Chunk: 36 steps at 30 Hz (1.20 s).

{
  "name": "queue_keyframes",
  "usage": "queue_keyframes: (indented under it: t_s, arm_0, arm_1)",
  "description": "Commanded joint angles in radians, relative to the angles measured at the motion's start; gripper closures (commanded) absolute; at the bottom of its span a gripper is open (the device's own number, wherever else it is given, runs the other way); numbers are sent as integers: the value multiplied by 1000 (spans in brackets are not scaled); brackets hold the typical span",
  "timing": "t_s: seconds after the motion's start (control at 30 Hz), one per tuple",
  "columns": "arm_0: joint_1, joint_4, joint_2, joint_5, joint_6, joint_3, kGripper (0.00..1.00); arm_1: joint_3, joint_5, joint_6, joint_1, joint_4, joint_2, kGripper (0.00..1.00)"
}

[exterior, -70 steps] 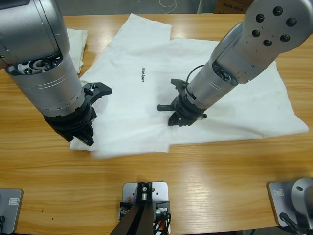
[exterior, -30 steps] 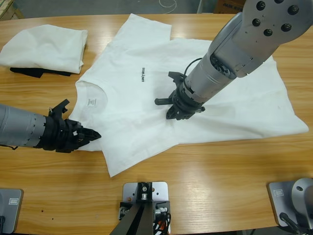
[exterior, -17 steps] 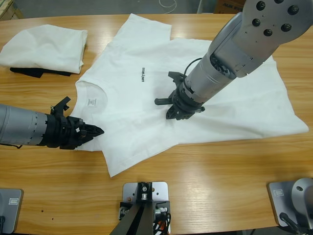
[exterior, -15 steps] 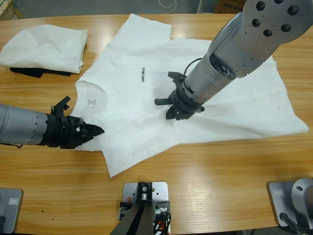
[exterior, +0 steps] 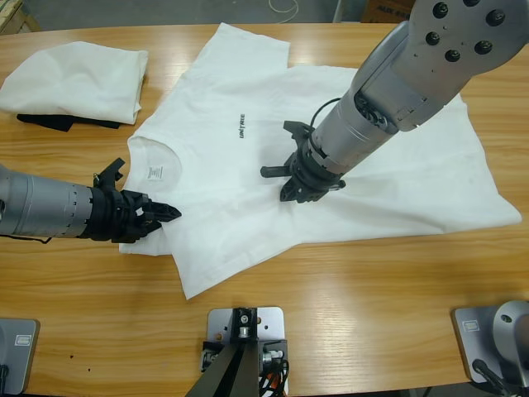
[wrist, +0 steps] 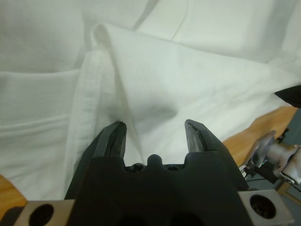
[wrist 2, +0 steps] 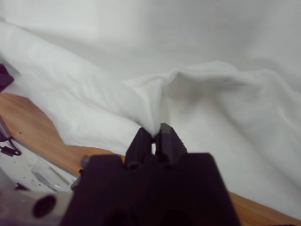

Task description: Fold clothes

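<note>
1. Left pincer point(exterior: 169, 212) comes in low from the left edge of the high view, its tips over the white T-shirt point(exterior: 248, 91) near the collar.
2. Its jaws stand apart in the left wrist view point(wrist: 154, 136), with a raised ridge of white cloth running up between them and a seamed hem edge beside the left jaw; nothing is clamped.
3. Right pincer point(exterior: 299, 188) reaches down from the upper right onto the middle of the shirt, below and to the right of the small black chest lettering point(exterior: 241, 128).
4. In the right wrist view point(wrist 2: 154, 135) its jaws are pressed together on a pinched-up peak of the white fabric, which rises into a small tent just beyond the tips.
5. The T-shirt lies spread across the middle of the wooden surface point(exterior: 372, 314), collar toward the left, one sleeve pointing toward the far edge and the other toward the near edge, the hem end off to the right.
6. A neck label point(exterior: 154, 173) shows inside the collar, close to the left pincer.
7. At the far left corner of the surface sits a folded white garment point(exterior: 78, 78), close to the spread shirt.
8. A dark cloth point(exterior: 58, 121) peeks out from under the folded garment's near edge.
</note>
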<state>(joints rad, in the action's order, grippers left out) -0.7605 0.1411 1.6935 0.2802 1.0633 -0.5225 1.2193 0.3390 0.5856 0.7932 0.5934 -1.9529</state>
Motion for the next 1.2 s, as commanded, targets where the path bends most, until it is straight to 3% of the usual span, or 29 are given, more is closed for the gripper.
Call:
queue_keyframes:
  t_s: [0.03, 0.23, 0.3, 0.53, 0.63, 0.73, 0.77, 0.8, 1.2]
  arm_0:
    - [4, 111, 54, -20, 0, 29, 515]
    - [1, 133, 53, -22, 0, 27, 551]
    - [1, 136, 47, -23, -3, 32, 634]
    - [3, 137, 31, -50, -2, 33, 639]
    - [4, 140, 28, -52, -5, 28, 713]
    - [4, 140, 27, -52, -5, 27, 713]
    - [4, 141, 26, -52, -5, 27, 713]
    - [4, 141, 26, -52, -5, 27, 713]
    - [76, 235, 72, -63, -5, 16, 708]
  arm_1:
    - [-22, -5, -3, 12, -21, -45, 1000]
    - [-24, -2, -3, 12, -27, -41, 1000]
    - [-24, -2, -3, 12, -30, -42, 1000]
    - [-24, 0, -3, 12, -35, -49, 1000]
    - [-24, 3, -1, 12, -38, -50, 978]
    - [-21, 5, 5, 12, -37, -50, 235]
    - [-21, 5, 5, 12, -36, -49, 39]
    - [-22, 3, 7, 12, -34, -48, 1]
    - [-66, -28, 16, 14, -35, 7, 0]
